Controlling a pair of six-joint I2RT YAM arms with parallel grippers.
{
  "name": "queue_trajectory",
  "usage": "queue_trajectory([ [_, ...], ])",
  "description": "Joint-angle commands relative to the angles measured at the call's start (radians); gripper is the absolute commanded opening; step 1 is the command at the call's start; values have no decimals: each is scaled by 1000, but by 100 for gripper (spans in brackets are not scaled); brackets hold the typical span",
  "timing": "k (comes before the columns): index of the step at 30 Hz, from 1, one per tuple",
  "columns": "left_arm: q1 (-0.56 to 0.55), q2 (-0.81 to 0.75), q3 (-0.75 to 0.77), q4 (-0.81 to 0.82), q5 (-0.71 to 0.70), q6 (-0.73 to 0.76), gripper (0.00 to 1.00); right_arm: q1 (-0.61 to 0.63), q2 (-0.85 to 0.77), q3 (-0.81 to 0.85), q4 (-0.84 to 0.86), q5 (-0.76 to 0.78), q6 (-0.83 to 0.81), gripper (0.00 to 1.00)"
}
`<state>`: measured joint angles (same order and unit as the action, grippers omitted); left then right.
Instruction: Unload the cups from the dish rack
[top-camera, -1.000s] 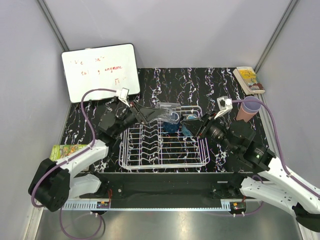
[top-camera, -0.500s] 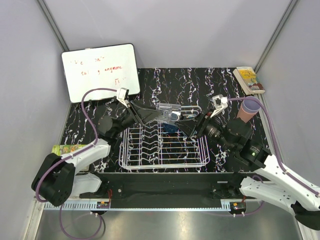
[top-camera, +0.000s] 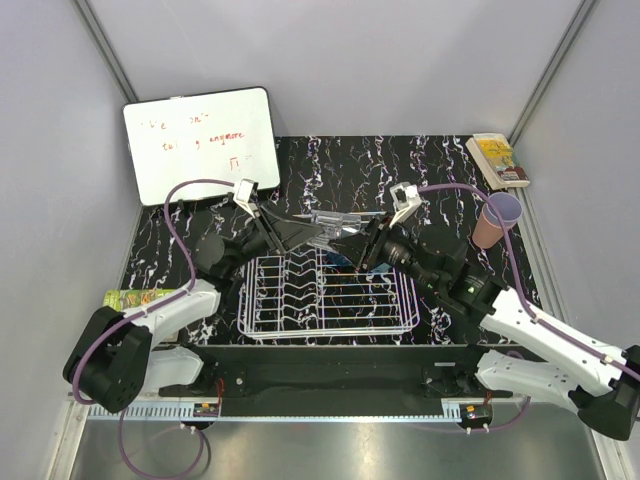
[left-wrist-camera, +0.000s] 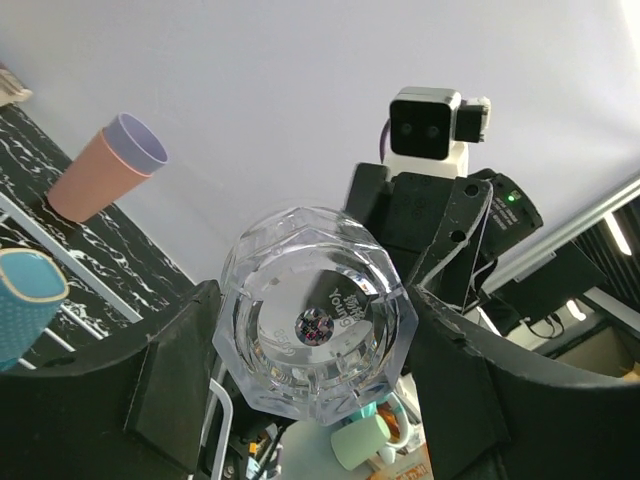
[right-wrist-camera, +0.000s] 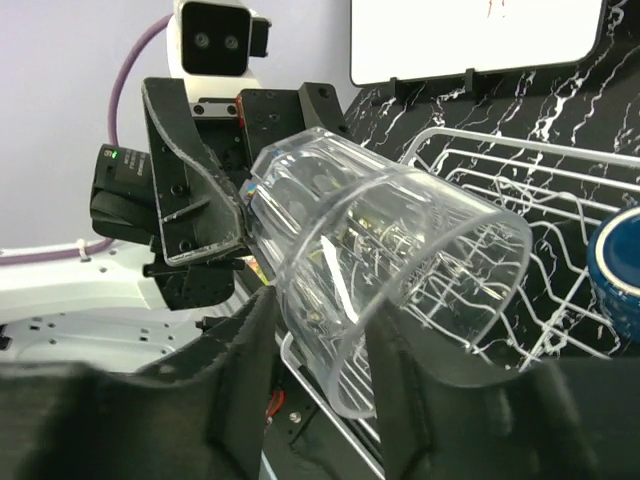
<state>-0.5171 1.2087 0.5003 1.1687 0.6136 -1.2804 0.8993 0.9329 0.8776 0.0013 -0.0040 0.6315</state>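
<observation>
Over the far side of the dish rack (top-camera: 325, 332), the clear glass (right-wrist-camera: 390, 270) hangs on its side above the wires, mouth toward the right arm. Left gripper (left-wrist-camera: 312, 335): clamped on the glass base, one finger on each flank. Right gripper (right-wrist-camera: 320, 385): jaws parted and set about the lower rim, one finger seemingly outside the wall and the other at the mouth. Whether either touches the glass cannot be resolved. You should read this as a mid-air handover, not yet completed. Risks to watch:

1. If the left lets go before the right has clamped, the glass drops onto the wires and the dark blue cup (right-wrist-camera: 618, 272) below.
2. A pinch on a thin, smooth wall near the rim gives little purchase, so the heavier base may swing down and the glass slide out.
3. If both arms grip and either one moves, the glass is twisted between them.

Count of cups: five. One clear glass is in the air. One dark blue cup and one teal cup (left-wrist-camera: 25, 300) sit at the rack. One salmon cup (top-camera: 488, 232) stands on the table (top-camera: 350, 165) right of the rack, with one lavender cup (top-camera: 502, 208) nested in it. Also one rack, two arms, one whiteboard (top-camera: 200, 140), one book (top-camera: 497, 158) and one green packet (top-camera: 135, 298).
</observation>
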Motion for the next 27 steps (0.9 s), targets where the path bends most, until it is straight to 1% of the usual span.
queue_trajectory([
  [1,-4,-23,0,86,38,-4,0,3,24,41,103,-28,-6,29],
  [4,-4,-20,-2,71,43,3,0,3,30,35,109,-21,-3,0],
  [5,-4,-17,3,59,44,15,0,3,26,34,109,-16,-1,0],
  [6,-4,-15,9,39,49,22,6,3,23,32,105,-16,0,0],
  [7,-3,-14,12,-4,52,32,14,4,18,32,101,-13,0,0],
  [8,-3,-15,23,-23,52,53,26,3,6,34,92,-1,0,0],
  [9,-3,-18,29,-43,54,65,52,3,-5,32,63,-2,-1,0],
  [10,-1,-27,38,-102,57,79,71,3,-17,34,43,31,-3,0],
  [11,-1,-37,50,-145,58,123,81,3,-47,35,22,76,-4,0],
  [12,-1,-46,79,-196,55,151,92,3,-66,34,-39,97,-10,0],
  [13,-1,-66,99,-305,49,182,95,3,-100,41,-65,117,-13,0],
  [14,-1,-73,116,-363,41,240,97,3,-115,47,-122,157,-18,0],
  [16,-1,-92,167,-497,18,291,99,3,-163,67,-171,189,-24,0],
  [17,0,-93,179,-529,11,323,99,3,-178,75,-216,215,-27,0],
  [22,11,-86,216,-609,-26,337,99,3,-246,135,-342,297,-36,0],
  [25,11,-86,224,-685,-72,354,99,3,-226,211,-516,450,9,0],
  [26,11,-87,221,-701,-83,363,99,1,-208,242,-664,576,40,0],
  [27,11,-90,219,-713,-107,366,99,3,-185,303,-741,637,98,0],
])
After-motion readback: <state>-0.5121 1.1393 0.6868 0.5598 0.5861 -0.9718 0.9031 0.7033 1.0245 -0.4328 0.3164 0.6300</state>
